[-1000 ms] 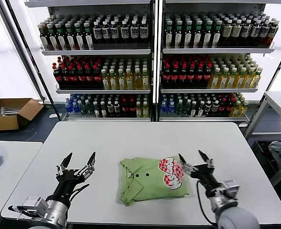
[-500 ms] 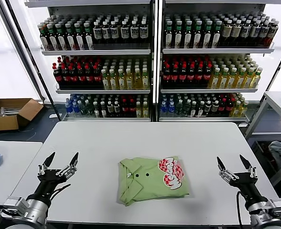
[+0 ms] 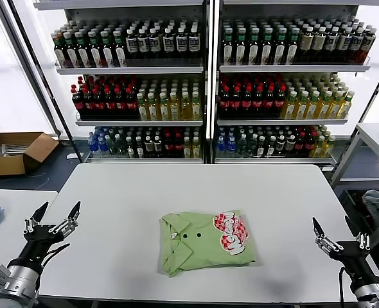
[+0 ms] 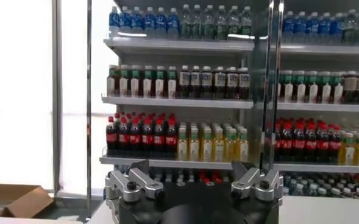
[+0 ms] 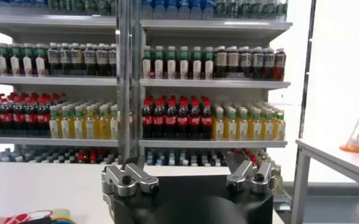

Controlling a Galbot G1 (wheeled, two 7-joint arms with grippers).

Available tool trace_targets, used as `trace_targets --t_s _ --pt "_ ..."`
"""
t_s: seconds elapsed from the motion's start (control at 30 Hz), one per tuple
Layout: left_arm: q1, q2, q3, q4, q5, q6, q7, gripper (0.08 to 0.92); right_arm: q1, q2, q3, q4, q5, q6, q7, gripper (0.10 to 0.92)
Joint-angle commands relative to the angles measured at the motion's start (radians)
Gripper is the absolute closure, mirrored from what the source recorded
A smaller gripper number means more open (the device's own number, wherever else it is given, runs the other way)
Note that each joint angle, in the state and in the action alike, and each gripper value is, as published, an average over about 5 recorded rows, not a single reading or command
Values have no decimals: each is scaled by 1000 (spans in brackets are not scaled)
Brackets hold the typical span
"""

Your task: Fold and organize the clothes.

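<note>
Sitting folded at lower centre of frame on the white tabletop (image 3: 176, 186): light green cotton collared shirt (image 3: 205, 242). Hanging released and empty at lower left and lower right corners: left end effector (image 3: 53, 218), right end effector (image 3: 336, 232). Risking loose folds springing open unattended.

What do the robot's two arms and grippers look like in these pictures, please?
Both match. The left gripper and the right gripper each have two slim, pointed black fingers on silver metal linkages with dark pivot screws, mounted on a black body. Thin black cables run along each wrist, and behind them sit rounded grey, silvery arm housings.
</note>
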Motion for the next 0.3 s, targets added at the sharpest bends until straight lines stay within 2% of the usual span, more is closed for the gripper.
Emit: trace_targets --t_s 0.03,0.3 --pt "4 16 -49 20 -32 -2 38 177 -23 21 37 -1 7 18 -23 203" --pt "5 16 -41 27 -33 -3 49 177 -25 19 39 -4 14 21 -26 203"
